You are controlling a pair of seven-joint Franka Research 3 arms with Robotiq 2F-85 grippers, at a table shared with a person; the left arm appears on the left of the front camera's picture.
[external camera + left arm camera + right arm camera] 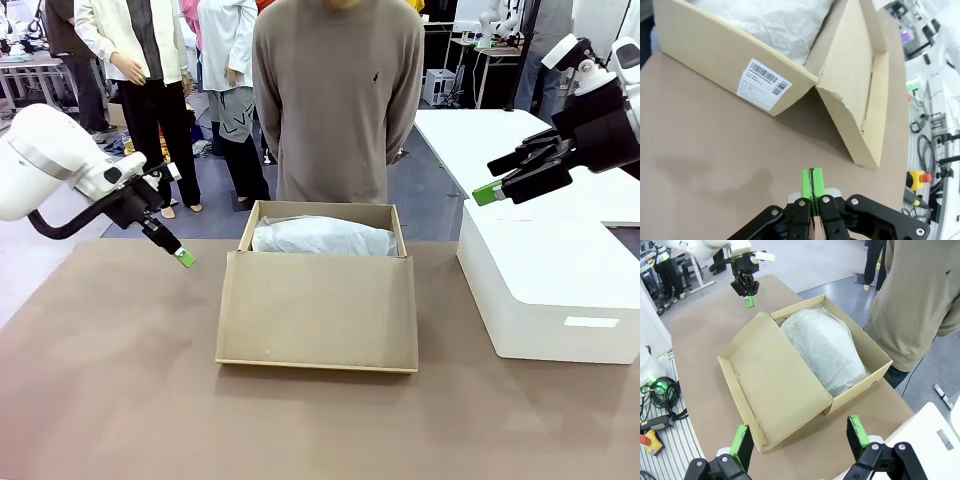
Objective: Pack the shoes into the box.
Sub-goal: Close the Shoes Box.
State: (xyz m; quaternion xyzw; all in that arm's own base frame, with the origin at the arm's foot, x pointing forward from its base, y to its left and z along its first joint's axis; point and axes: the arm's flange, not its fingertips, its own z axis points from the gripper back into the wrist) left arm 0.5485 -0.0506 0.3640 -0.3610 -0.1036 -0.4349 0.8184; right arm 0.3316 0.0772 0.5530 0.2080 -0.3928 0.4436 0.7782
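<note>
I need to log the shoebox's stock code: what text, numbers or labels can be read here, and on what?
Nothing reads clearly.
White sticker on the box's side wall: barcode and small print, too small to read.
Pale sticker on the white block's front: blurred, unreadable.
Small dark emblem on the person's sweater: no letters to be made out.

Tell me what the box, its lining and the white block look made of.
Box: tan cardboard, matte; creased folds and raw cut edges show.
Lining: thin white tissue paper, judging by its fine crumples.
White block: smooth, rounded edges, faint sheen; probably painted board or plastic, cannot tell which.
</note>
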